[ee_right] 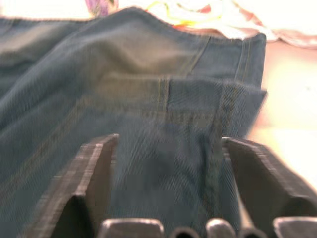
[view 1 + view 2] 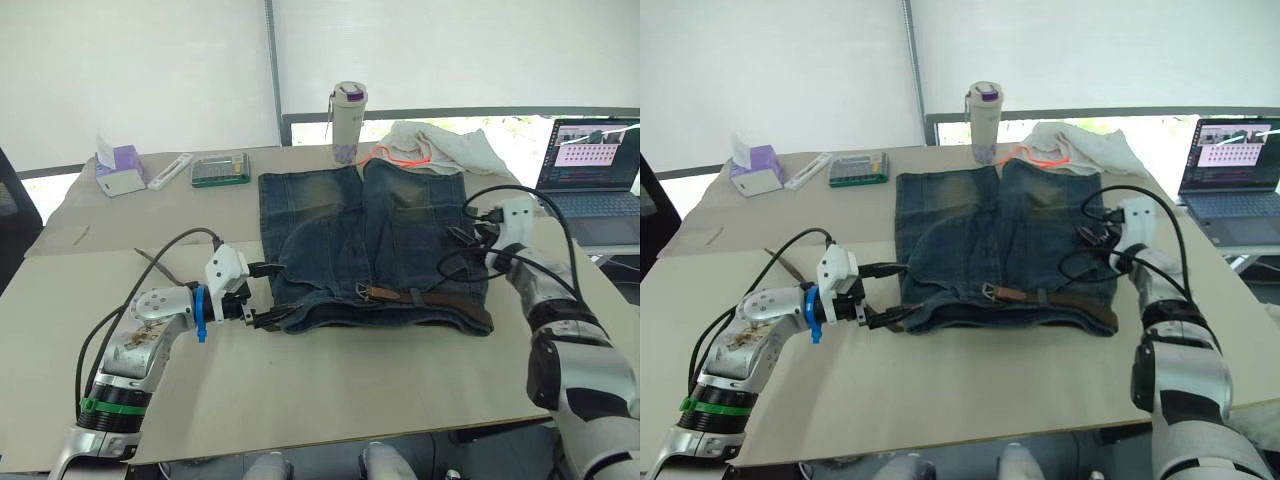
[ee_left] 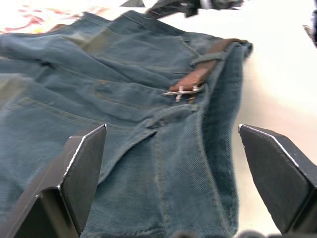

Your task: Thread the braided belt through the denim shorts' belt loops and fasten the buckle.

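Note:
The denim shorts (image 2: 370, 240) lie flat on the table, waistband toward me. Along the right half of the waistband runs the braided belt (image 2: 435, 298), passing under a belt loop (image 3: 207, 58). Its silver buckle (image 2: 362, 291) rests near the waistband's middle, unfastened. My left gripper (image 2: 262, 318) is open at the waistband's left corner, its fingers (image 3: 79, 168) spread wide on either side of the denim. My right gripper (image 2: 462, 238) is open at the shorts' right edge, well behind the belt, with denim (image 1: 163, 124) lying between its fingers (image 1: 96, 178).
A white cloth with an orange cord (image 2: 440, 145) lies behind the shorts, beside a tall tumbler (image 2: 348, 123). A laptop (image 2: 590, 170) stands at the far right. A purple tissue box (image 2: 120, 168), a white remote (image 2: 171, 171) and a green calculator (image 2: 220, 168) sit back left.

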`<state>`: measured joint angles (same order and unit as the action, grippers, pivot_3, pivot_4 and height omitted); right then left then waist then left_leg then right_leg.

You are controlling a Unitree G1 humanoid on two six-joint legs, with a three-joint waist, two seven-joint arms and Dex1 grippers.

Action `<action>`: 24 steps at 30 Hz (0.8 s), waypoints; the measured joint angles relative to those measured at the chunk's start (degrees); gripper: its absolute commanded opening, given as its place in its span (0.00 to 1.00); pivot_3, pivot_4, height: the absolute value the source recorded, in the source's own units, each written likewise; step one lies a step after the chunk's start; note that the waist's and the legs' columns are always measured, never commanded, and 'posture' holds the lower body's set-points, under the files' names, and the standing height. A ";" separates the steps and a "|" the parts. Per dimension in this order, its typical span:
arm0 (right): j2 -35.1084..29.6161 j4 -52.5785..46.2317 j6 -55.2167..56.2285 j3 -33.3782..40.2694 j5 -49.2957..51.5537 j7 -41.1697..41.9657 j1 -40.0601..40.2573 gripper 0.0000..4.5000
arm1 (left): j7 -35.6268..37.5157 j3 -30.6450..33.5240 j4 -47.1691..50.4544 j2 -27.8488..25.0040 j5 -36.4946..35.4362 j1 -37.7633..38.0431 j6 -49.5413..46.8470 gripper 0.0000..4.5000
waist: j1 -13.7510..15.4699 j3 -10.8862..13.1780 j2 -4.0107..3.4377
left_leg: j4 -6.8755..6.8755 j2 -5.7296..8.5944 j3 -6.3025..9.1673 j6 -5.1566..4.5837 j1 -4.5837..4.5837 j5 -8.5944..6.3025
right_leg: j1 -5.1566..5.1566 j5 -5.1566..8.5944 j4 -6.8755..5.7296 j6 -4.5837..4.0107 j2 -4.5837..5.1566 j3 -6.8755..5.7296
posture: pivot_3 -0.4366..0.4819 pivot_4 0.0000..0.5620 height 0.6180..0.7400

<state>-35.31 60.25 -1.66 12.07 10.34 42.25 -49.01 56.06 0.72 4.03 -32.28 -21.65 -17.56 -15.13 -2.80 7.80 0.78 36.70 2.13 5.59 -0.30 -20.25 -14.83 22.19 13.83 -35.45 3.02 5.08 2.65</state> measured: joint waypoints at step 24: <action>-2.41 -71.22 -26.12 -11.55 17.55 15.76 25.79 0.99 | -63.32 17.35 1.88 15.78 17.14 -6.67 -27.73 1.00 | 3.32 0.02 0.31 | 0.05 0.18 0.21 0.59 -0.04 0.16 | 0.00 0.06 -0.16 0.13 0.13 -0.31 | 0.48 0.27 1.00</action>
<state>-37.73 -10.97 -27.78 0.52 27.89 58.02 -23.22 -7.26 18.06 5.91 -16.50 -4.52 -24.22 -42.86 0.53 7.82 1.09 36.74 2.31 5.80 0.29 -20.30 -14.67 22.19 13.89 -35.61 3.14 5.20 2.34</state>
